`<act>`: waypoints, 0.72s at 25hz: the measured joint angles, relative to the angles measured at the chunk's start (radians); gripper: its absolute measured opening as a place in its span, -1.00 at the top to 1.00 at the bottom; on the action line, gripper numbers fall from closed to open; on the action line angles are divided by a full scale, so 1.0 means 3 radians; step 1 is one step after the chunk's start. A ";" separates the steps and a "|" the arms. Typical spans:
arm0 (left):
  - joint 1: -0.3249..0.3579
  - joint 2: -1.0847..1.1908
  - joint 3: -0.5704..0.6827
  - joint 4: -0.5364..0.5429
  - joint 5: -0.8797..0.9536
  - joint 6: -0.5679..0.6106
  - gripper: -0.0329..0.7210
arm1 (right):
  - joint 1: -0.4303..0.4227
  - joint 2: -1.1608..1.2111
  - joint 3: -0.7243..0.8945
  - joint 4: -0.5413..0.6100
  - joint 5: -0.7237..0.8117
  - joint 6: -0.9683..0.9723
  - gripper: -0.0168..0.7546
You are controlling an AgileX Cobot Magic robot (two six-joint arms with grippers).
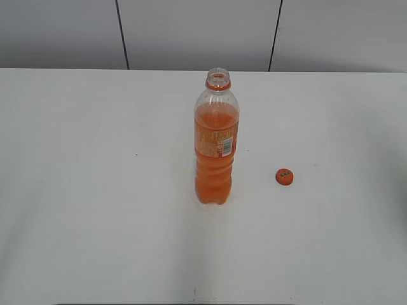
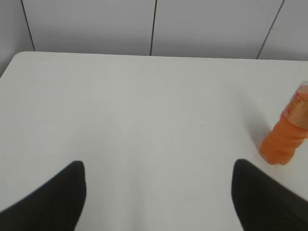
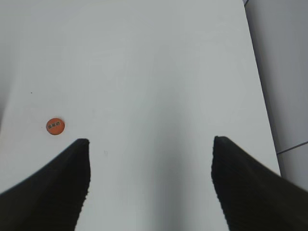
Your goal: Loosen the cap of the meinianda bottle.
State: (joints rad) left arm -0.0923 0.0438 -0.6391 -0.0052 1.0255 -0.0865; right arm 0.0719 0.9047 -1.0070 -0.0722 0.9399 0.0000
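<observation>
The meinianda bottle (image 1: 216, 143) stands upright mid-table with orange liquid, an orange label and an orange neck ring; its mouth is open, with no cap on it. Its lower part shows at the right edge of the left wrist view (image 2: 285, 137). The cap (image 1: 284, 176), small, round and orange with a dark mark on top, lies flat on the table to the bottle's right; it also shows in the right wrist view (image 3: 55, 126). My left gripper (image 2: 157, 166) is open and empty, well left of the bottle. My right gripper (image 3: 150, 140) is open and empty, right of the cap. Only a dark bit of my right gripper shows at the right edge of the exterior view.
The white table (image 1: 95, 190) runs back to a grey panelled wall (image 1: 191, 32). The table's right edge shows in the right wrist view (image 3: 260, 86), with a grey panelled wall beyond it.
</observation>
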 joint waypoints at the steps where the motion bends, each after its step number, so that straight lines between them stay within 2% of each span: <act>1: 0.0000 -0.0089 0.0044 -0.0015 0.0012 0.0022 -0.58 | 0.0000 -0.0047 0.0000 0.0007 0.0003 0.0000 -0.58; 10: 0.0000 -0.0169 0.0347 -0.0061 0.0171 0.0158 -0.58 | 0.0000 -0.0808 0.0224 0.0089 0.0055 -0.0078 -0.58; 18: 0.0000 -0.0169 0.0348 -0.0060 0.0168 0.0165 -0.58 | 0.0000 -0.1463 0.0553 0.0262 0.0200 -0.0151 -0.58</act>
State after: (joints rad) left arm -0.0923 -0.0068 -0.5347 -0.0234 1.0758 -0.0370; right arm 0.0719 0.4656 -0.8410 0.0064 1.0000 -0.0453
